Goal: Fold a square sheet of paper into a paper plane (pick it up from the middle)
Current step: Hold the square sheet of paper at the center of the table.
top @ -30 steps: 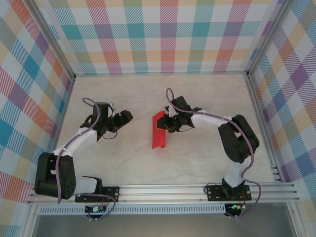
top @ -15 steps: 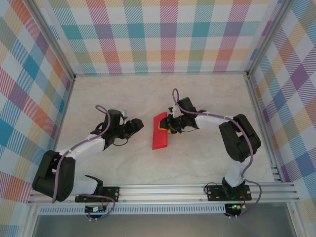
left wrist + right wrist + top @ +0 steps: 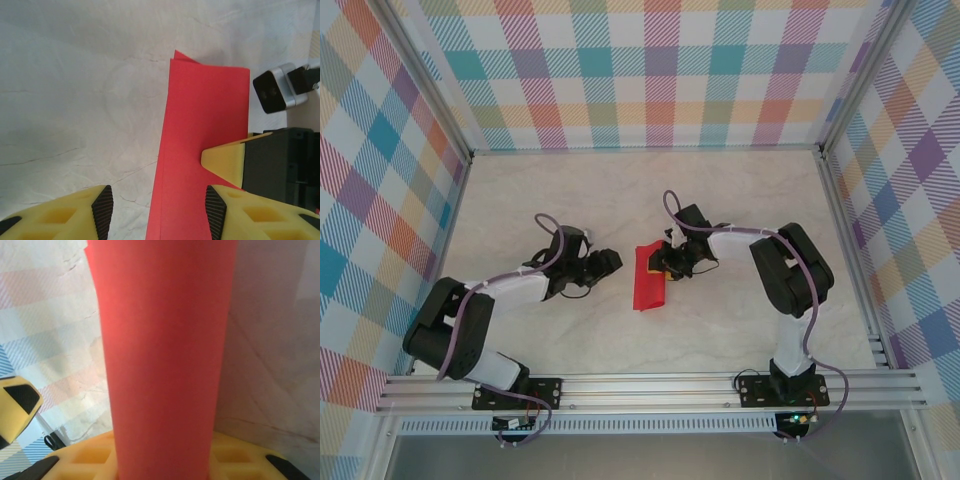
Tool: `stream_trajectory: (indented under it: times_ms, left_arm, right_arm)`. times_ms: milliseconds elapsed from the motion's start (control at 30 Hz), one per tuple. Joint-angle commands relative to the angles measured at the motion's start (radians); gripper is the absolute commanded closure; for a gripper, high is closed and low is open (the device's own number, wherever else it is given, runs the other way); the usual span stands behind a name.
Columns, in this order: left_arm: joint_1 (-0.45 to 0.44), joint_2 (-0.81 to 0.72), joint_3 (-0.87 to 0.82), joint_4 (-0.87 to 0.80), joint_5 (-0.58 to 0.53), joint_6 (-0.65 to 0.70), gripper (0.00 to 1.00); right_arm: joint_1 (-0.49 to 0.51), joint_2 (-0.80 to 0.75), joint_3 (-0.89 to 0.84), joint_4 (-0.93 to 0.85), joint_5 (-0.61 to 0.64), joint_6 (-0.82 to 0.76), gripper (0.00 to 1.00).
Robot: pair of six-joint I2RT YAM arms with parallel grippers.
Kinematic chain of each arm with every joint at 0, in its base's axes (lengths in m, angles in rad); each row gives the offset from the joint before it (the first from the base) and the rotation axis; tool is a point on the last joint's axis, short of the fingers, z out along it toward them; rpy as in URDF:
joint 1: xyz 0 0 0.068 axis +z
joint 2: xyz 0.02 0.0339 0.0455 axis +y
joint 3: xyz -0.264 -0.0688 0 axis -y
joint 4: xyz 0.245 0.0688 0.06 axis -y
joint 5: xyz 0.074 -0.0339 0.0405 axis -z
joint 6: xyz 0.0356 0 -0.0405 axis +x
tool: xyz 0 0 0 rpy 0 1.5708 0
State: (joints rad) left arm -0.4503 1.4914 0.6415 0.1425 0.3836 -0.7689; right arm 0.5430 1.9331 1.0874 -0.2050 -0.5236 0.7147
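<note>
The square sheet of paper (image 3: 648,280) is bright red and folded into a narrow oblong with no dart shape, lying mid-table. My right gripper (image 3: 666,262) is shut on its right side. In the right wrist view the red sheet (image 3: 162,350) rises straight out of the closed yellow fingers (image 3: 240,457). My left gripper (image 3: 611,262) is just left of the paper and open. In the left wrist view its pads (image 3: 103,210) straddle the left edge of the sheet (image 3: 200,115) without touching it, and the right gripper's yellow fingertip (image 3: 225,159) rests on the paper.
Bare marble tabletop (image 3: 560,200) surrounds the paper. Plaid walls (image 3: 650,70) close the back and sides, and an aluminium rail (image 3: 650,385) runs along the near edge. The right wrist's metal block (image 3: 277,90) sits close beside the paper's far right corner.
My left arm has swung right, up to the paper's left edge, and its jaws have narrowed. The right gripper and the paper have shifted slightly towards me.
</note>
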Motion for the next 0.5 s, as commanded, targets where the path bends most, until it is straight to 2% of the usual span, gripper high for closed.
stream_trajectory:
  times_ms: [0, 267, 467]
  left_arm:
    - [-0.03, 0.051, 0.06, 0.047, 0.022, 0.019, 0.49]
    - [-0.083, 0.207, 0.158, 0.068, 0.058, 0.031, 0.67]
    - [-0.111, 0.298, 0.218, 0.042, 0.041, 0.04, 0.82]
  right_arm:
    - [-0.003, 0.021, 0.026, -0.037, 0.043, -0.027, 0.68]
    - [-0.003, 0.032, 0.018, -0.04, 0.066, -0.014, 0.67]
    - [-0.003, 0.04, 0.025, -0.052, 0.068, -0.017, 0.67]
